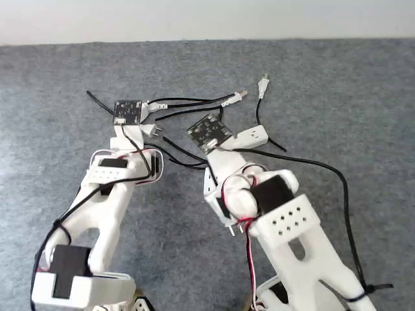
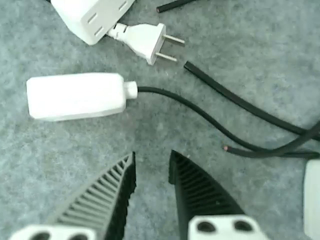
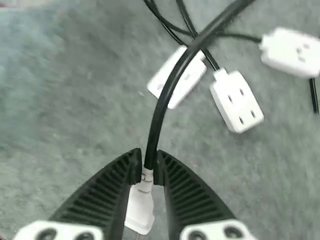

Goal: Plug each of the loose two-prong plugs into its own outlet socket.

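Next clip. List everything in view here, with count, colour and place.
outlet sockets: three, white, on the carpet ahead of the right gripper
loose plugs: at least three, white, two at the far side, one by the left arm's wrist
held plug: one, white, between the right gripper's jaws
cables: several, black, crossing among the sockets and plugs
carpet: one, grey, covering the table
left gripper: one, black jaws open, over bare carpet near a socket
right gripper: one, black jaws shut on the held plug
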Motion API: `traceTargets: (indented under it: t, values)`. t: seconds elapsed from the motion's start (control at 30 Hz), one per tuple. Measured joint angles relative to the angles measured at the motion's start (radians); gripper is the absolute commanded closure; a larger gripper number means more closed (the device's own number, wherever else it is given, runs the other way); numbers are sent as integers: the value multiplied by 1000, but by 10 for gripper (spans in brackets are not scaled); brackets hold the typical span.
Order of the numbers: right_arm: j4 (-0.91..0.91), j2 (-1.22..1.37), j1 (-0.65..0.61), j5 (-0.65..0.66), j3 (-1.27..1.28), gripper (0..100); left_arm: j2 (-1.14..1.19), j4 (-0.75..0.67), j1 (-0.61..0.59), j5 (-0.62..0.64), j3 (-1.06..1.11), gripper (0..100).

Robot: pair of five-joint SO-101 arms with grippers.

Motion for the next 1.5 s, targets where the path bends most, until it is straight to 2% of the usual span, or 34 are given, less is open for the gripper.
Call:
traceTargets:
  t: [0.23,0.43,0.6,0.77,1.03,1.27,1.5]
  values:
    - [-57,-20,-121,-8,121,991,43,5,121,3,-51,906]
    - [-78,-20,-206,11,130,991,48,5,141,3,-57,905]
    - [-120,-20,-203,18,164,991,48,5,167,3,-57,905]
    - [-132,-20,-198,34,170,991,44,78,209,3,-71,904]
    - [-149,-89,-100,0,170,991,49,75,190,5,-81,905]
    - [-149,-333,-132,-9,203,991,123,147,195,5,-170,905]
    - [-169,-265,-155,2,227,991,124,161,226,5,-178,905]
